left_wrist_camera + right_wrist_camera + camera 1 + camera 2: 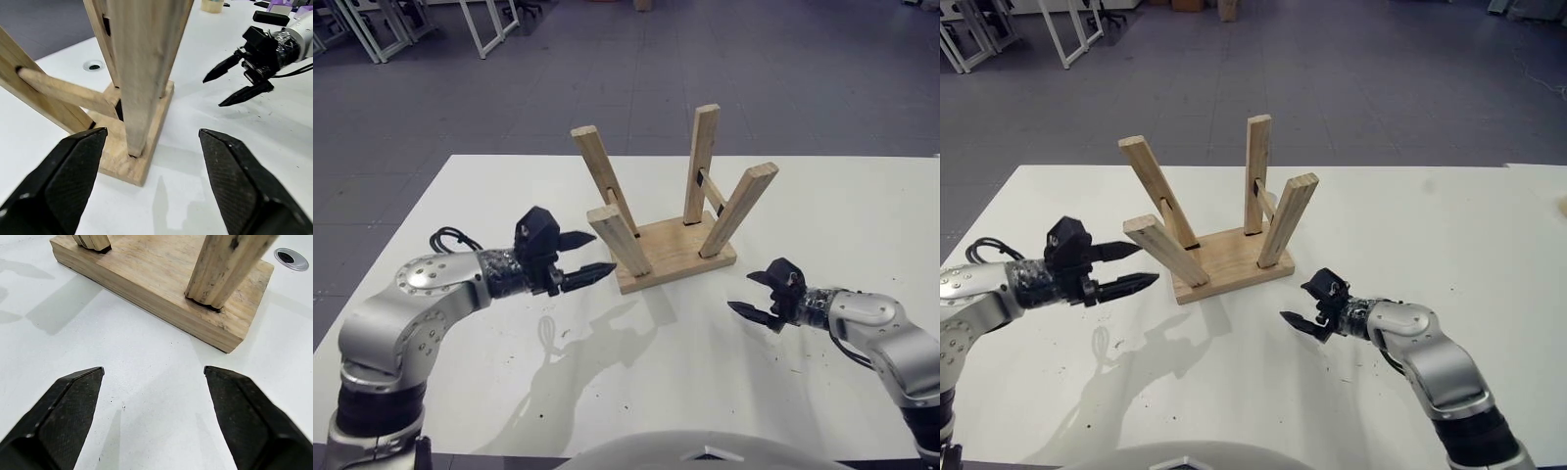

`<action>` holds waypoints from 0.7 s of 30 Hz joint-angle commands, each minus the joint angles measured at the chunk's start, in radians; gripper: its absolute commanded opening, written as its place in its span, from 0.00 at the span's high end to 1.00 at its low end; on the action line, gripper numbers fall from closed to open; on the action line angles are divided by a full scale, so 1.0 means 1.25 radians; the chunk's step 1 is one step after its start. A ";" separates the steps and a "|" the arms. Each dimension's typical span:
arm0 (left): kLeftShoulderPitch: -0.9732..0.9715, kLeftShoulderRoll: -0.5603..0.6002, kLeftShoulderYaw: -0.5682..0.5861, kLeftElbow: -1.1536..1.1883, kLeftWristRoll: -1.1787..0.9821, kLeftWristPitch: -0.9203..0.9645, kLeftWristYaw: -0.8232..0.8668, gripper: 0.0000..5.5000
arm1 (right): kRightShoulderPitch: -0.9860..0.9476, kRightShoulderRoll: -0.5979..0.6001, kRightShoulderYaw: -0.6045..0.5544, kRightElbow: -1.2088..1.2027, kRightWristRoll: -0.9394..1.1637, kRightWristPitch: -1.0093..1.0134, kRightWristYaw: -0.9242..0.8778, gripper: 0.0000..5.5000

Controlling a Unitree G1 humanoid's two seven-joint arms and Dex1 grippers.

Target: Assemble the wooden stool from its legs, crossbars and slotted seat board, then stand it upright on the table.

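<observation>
A: Surface?

B: White tabletop [842, 225], grey floor across the upper frame. Pale wooden stool [1234, 259] at frame centre, inverted: flat rectangular seat board [671, 257] down on the table, four square wooden legs [703, 162] splaying upward, round wooden crossbar [68, 90] seated between two.

A: Grippers?

B: Left black gripper [600, 252]: fingers spread wide, empty, just left of the board's short end, the nearer one. Right black gripper [741, 292], lower right: also wide open, empty, apart from the board. Board's long axis runs left-right between them; righting it probably needs both ends.
</observation>
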State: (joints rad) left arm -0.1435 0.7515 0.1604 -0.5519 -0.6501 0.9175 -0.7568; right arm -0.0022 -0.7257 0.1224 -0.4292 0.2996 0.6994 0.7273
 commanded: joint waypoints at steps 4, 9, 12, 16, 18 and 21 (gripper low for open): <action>-0.066 -0.022 0.005 0.010 -0.049 -0.005 0.015 0.37 | -0.039 -0.065 -0.108 0.154 0.029 -0.127 0.118 0.31; -0.130 -0.059 -0.013 0.046 -0.064 -0.044 0.034 0.37 | -0.213 -0.095 -0.165 0.316 0.073 -0.131 0.205 0.31; -0.145 -0.079 -0.038 0.070 -0.041 -0.072 0.045 0.43 | -0.341 -0.080 -0.150 0.362 0.101 -0.114 0.249 0.31; -0.134 -0.064 -0.063 0.077 -0.038 -0.079 0.019 0.56 | -0.505 -0.042 -0.143 0.421 0.174 -0.049 0.313 0.31; -0.139 -0.060 -0.071 0.085 -0.037 -0.086 0.006 0.62 | -0.554 -0.026 -0.135 0.460 0.185 -0.036 0.334 0.31; -0.154 -0.049 -0.086 0.110 -0.029 -0.104 -0.037 0.66 | -0.575 -0.010 -0.120 0.499 0.186 -0.024 0.365 0.31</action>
State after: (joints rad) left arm -0.3114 0.6614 0.0715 -0.4355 -0.7003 0.8090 -0.7701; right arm -0.6969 -0.7505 -0.0465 0.1725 0.5213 0.6505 1.1608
